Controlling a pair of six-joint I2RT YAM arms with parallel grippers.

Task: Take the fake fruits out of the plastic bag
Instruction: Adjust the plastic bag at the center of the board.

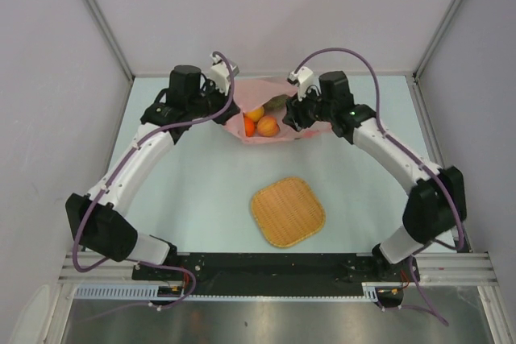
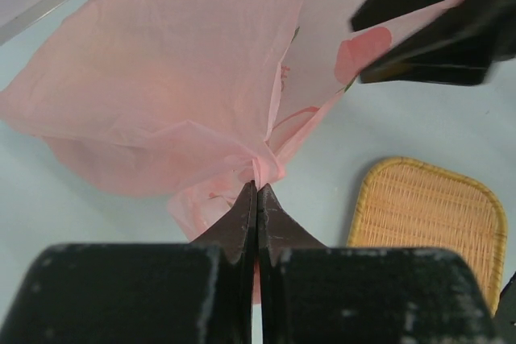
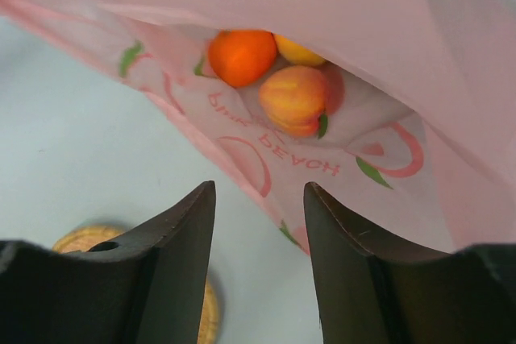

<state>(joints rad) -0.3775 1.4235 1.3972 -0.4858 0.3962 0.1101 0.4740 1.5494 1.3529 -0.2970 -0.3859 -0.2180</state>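
Observation:
The pink plastic bag (image 1: 242,130) lies at the back of the table, its mouth held up between both arms. My left gripper (image 2: 258,184) is shut on a bunched fold of the plastic bag (image 2: 161,94) at its left side. My right gripper (image 3: 260,189) is open just below the bag's (image 3: 379,167) right side; the bag's lower edge runs between the fingers without being pinched. Inside I see fake fruits: an orange (image 3: 242,55), a peach (image 3: 294,98) and a yellow one (image 3: 300,52). From above the orange (image 1: 249,126), peach (image 1: 268,126), yellow fruit (image 1: 255,113) and a green shape (image 1: 278,101) show.
A square woven orange-tan mat (image 1: 288,211) lies on the table in front of the bag, between the arms; the woven mat (image 2: 427,215) also shows in the left wrist view. Grey walls enclose the table on three sides.

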